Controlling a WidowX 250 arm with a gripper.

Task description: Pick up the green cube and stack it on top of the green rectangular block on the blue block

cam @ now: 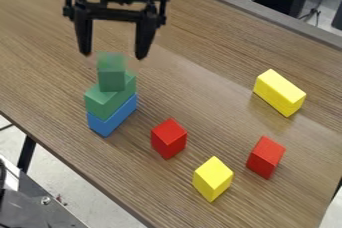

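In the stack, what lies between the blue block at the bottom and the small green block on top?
A larger green block lies between the blue block and the small green block, as the camera view shows.

Faintly glossy wood-grain table [214, 47], matt blocks [279, 92] (perhaps painted wood).

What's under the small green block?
Under the small green block sits a larger green block, with a blue block beneath that. Their touching faces are covered, so can't be seen.
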